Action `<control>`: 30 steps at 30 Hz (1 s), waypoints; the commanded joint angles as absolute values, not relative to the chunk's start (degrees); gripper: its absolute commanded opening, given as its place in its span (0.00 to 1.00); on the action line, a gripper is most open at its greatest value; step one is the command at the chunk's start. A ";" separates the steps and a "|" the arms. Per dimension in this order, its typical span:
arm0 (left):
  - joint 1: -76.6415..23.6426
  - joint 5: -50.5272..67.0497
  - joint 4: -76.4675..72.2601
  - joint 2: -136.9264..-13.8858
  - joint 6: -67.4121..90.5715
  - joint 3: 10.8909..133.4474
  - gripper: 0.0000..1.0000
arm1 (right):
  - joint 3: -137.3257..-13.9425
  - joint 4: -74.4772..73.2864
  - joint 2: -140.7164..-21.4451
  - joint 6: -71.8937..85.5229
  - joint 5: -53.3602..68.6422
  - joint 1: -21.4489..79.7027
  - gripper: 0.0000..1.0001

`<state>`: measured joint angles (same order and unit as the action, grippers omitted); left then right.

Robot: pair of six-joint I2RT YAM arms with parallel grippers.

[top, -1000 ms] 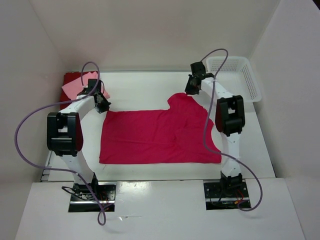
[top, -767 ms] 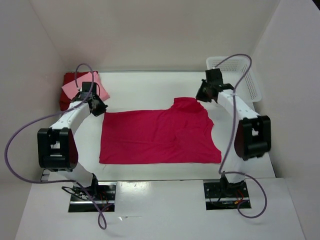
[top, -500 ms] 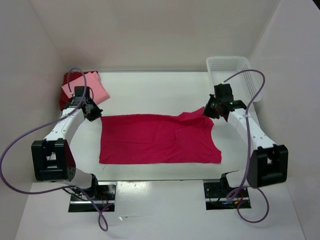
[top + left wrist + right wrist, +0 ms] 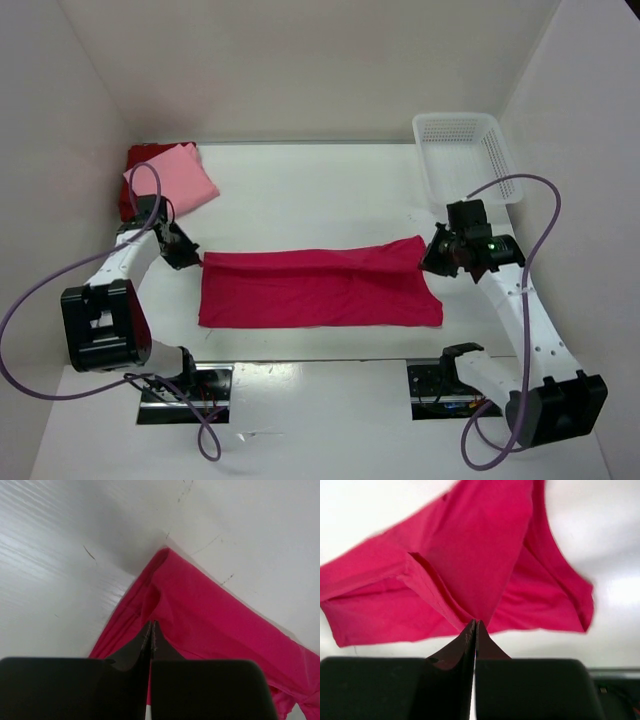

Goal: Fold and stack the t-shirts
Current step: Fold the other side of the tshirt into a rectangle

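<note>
A crimson-magenta t-shirt (image 4: 320, 287) lies across the table's middle, its far part folded over toward the near edge. My left gripper (image 4: 190, 258) is shut on the shirt's far left corner (image 4: 165, 587). My right gripper (image 4: 432, 257) is shut on the far right corner, where the cloth (image 4: 470, 565) hangs from the closed tips (image 4: 476, 623) well above the table. A folded light pink t-shirt (image 4: 172, 177) rests on a dark red t-shirt (image 4: 135, 160) at the far left corner.
A white lattice basket (image 4: 468, 150) stands at the far right. White walls close in the table on the left, back and right. Purple cables loop off both arms (image 4: 520, 185).
Both grippers pulled the shirt's far edge toward the near side, folding the upper part over the lower. The shirt now shows as a narrower band.
</note>
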<state>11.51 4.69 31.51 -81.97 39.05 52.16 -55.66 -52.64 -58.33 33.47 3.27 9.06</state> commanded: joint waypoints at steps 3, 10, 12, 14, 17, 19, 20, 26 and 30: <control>11.69 8.44 33.22 -79.10 37.71 50.80 0.10 | -55.45 -62.05 -53.96 34.89 1.32 9.76 0.12; 13.80 8.00 37.00 -68.67 39.55 53.16 0.31 | -58.18 -62.24 -53.96 33.76 0.18 9.76 0.30; 12.32 8.00 36.39 -68.64 38.94 54.66 0.31 | -57.49 -59.26 -56.33 33.75 2.97 10.28 0.24; 10.03 9.39 34.29 -69.43 38.94 53.97 0.31 | -55.74 -52.35 -60.27 34.53 5.09 12.02 0.11; 5.03 11.16 30.07 -70.83 41.04 52.48 0.35 | -54.93 -42.56 -66.59 37.61 4.49 15.97 0.00; 0.63 10.55 27.34 -72.50 42.19 51.77 0.36 | -54.93 -35.99 -70.12 38.32 0.97 18.71 0.04; -0.25 10.55 26.46 -73.38 42.80 51.07 0.36 | -54.93 -34.12 -72.22 38.84 0.18 20.72 0.11; -3.08 12.30 23.73 -85.15 42.80 50.45 0.36 | -56.68 -27.33 -86.38 38.24 -3.60 23.64 0.35; -3.08 12.30 22.50 -87.19 42.80 47.82 0.36 | -56.69 -26.46 -89.56 37.53 -5.53 24.78 0.40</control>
